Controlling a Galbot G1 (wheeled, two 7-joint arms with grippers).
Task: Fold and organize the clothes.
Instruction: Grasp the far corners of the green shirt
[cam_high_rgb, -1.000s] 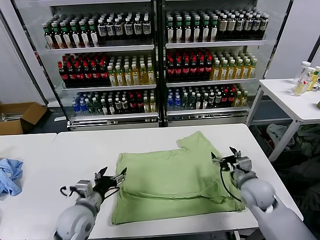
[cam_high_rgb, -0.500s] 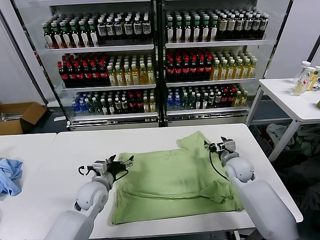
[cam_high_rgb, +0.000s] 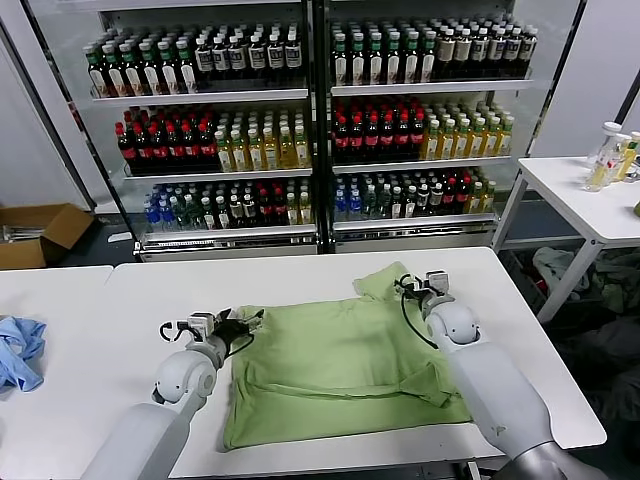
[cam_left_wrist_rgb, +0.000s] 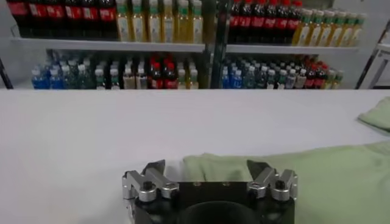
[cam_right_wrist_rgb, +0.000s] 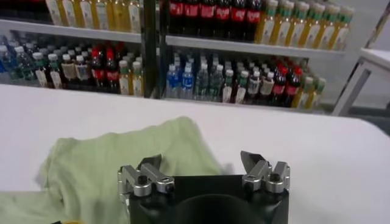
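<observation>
Two arms reach out over the white tabletop (cam_high_rgb: 120, 300), one to each side of the light green shirt (cam_high_rgb: 340, 365) that lies spread flat near the middle of it, its lower part folded up on itself and one sleeve sticking out toward the far edge. On the robot's left, the left end effector (cam_high_rgb: 243, 325) sits low at the shirt's upper left corner, its two fingers (cam_left_wrist_rgb: 153, 170) spread apart with the cloth's edge lying just ahead of and between them in the left wrist view; nothing is pinched there. On the robot's right, the right end effector (cam_high_rgb: 417, 284) hovers at the far sleeve, just beside the shirt's upper right corner, and its fingers (cam_right_wrist_rgb: 251, 160) likewise stand apart, with the rumpled green sleeve under and ahead of them and no cloth caught between. Off at the left edge of a neighbouring tabletop lies a crumpled light blue cloth (cam_high_rgb: 20, 350), well apart from the shirt. Behind the tabletops stand glass-fronted shelves (cam_high_rgb: 310, 130) packed with rows of bottles.
</observation>
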